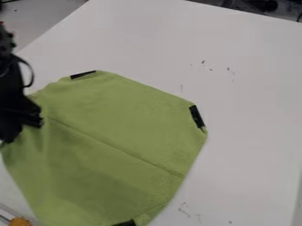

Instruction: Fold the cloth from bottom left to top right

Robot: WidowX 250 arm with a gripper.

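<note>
My black gripper (24, 131) is at the left edge of the view, over the left side of the green cloth (118, 132). Its two fingers are close together, pointing down near the cloth's left edge. The cloth lies mostly spread out, with a long crease slanting from upper left to lower right. Dark strips mark its top left, right and bottom edges. Part of its left edge is hidden behind the gripper.
A white table (247, 79) extends above and to the right of the cloth, with small dark marks on it. In the bottom left corner is an orange object (20, 221) beside a pale edge. Dark items lie beyond the table's top right edge.
</note>
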